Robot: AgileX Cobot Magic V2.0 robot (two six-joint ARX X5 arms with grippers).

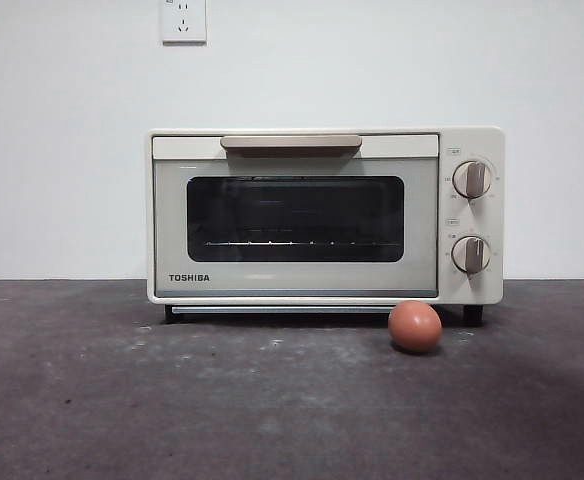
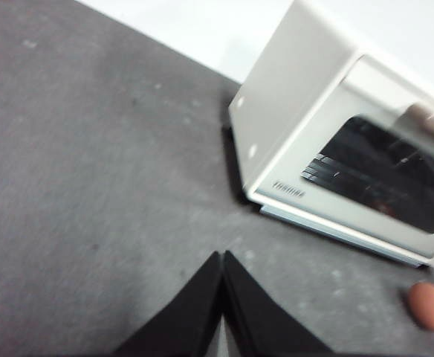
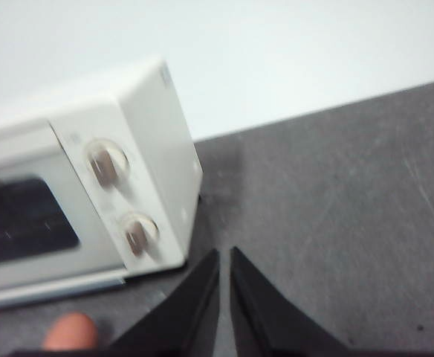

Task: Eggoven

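Note:
A cream TOSHIBA toaster oven (image 1: 324, 215) stands at the back of the table with its dark glass door shut, a tan handle (image 1: 291, 144) on top of the door and two knobs (image 1: 470, 180) at its right. A reddish-brown egg (image 1: 415, 326) lies on the table in front of the oven's right end. The left wrist view shows the oven (image 2: 328, 149) and the egg (image 2: 431, 306); my left gripper (image 2: 222, 260) is shut and empty above the table, off to the oven's left. My right gripper (image 3: 224, 256) is shut and empty, near the oven's knob end (image 3: 113, 193), with the egg (image 3: 70, 332) beside it.
The dark grey tabletop (image 1: 172, 400) stretches in front of the oven. A white wall with a socket (image 1: 183, 20) stands behind it. Neither arm shows in the front view.

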